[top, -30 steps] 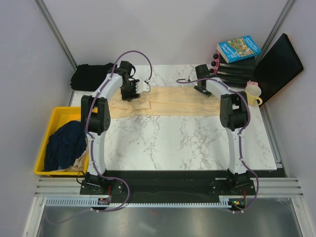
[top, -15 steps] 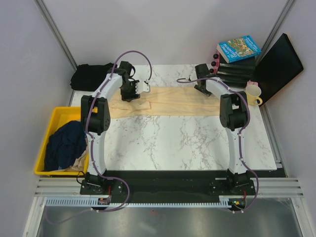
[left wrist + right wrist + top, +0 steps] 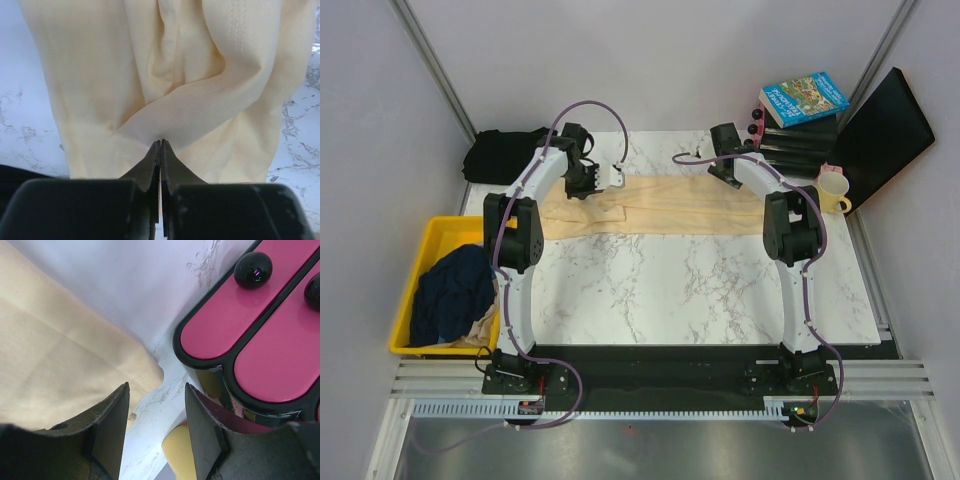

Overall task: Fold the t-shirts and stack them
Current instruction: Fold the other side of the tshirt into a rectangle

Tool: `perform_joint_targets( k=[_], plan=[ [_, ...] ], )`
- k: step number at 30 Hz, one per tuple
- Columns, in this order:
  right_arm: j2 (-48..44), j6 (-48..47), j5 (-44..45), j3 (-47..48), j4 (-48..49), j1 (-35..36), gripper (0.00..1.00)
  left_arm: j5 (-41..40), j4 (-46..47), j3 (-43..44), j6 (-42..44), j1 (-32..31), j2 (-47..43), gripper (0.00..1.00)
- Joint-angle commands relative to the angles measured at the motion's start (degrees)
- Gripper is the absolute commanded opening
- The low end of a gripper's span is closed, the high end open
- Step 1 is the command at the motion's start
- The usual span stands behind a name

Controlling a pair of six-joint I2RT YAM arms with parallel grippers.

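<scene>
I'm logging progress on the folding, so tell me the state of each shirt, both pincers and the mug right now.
cream-yellow t-shirt: lying flat, folded into a long band.
black t-shirt: lying flat, folded into a rectangle.
navy t-shirt: crumpled in the yellow bin.
left pincer: shut, holding nothing, over the cream-yellow t-shirt.
right pincer: open, holding nothing, over that shirt's corner.
mug: upright.

free: table [image 3: 700, 290] front half | blocked: pink case [image 3: 235, 325] just beside right claw [image 3: 156, 390]
</scene>
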Motion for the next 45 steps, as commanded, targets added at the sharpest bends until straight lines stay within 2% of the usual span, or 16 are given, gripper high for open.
perform_joint_targets(
  k=[1,3,4,5,6,9,10,15,25,26,27,29,45],
  plan=[
    [-3.32,-0.04,-0.97,2.52,-0.57,0.65,0.56,1.66,-2.23,2.46,0.68,0.28,0.17,0.02],
    [-3.14,0.13,-1.15,2.34,-0.93,0.92,0.56,1.92,-2.58,2.9,0.59,0.36,-0.1,0.02],
    [-3.05,0.22,-1.33,2.34,-1.01,1.35,0.56,1.92,-2.59,3.07,0.59,0.36,-0.01,0.06],
    [-2.88,0.31,-1.5,2.34,-1.1,1.53,0.56,1.92,-2.59,3.6,0.5,0.36,0.08,0.17],
    [-2.88,0.22,-1.59,2.34,-1.1,1.79,0.56,2.1,-3.02,4.04,0.33,0.36,0.16,0.32],
    [-2.79,0.4,-1.76,2.34,-1.28,2.15,0.56,5.16,-5.65,6.32,0.41,0.71,0.25,0.47],
    [-2.79,0.66,-1.77,2.34,-1.28,2.23,0.56,5.87,-7.49,6.85,0.5,0.8,0.25,0.47],
    [-2.79,0.84,-2.03,2.26,-1.54,2.59,0.56,7.11,-9.96,7.56,2.08,0.72,1.83,0.42],
    [-2.79,0.49,-1.94,2.26,-1.63,3.2,0.56,4.82,-13.13,9.93,3.66,0.72,6.84,0.41],
    [-2.88,0.49,-1.94,2.17,-1.63,3.2,0.56,4.65,-13.05,10.36,3.66,0.72,7.19,0.37],
    [-2.79,0.66,-1.94,2.17,-1.8,3.29,0.56,4.47,-13.04,10.54,3.66,0.72,7.46,0.22],
    [-2.79,0.75,-2.12,1.99,-1.81,3.55,0.56,4.12,-13.13,10.72,3.49,0.72,7.29,0.02],
    [-2.09,-0.22,-2.21,2.34,-1.98,4.17,0.56,1.04,-16.03,6.85,3.93,0.89,-1.15,0.02]
  ],
)
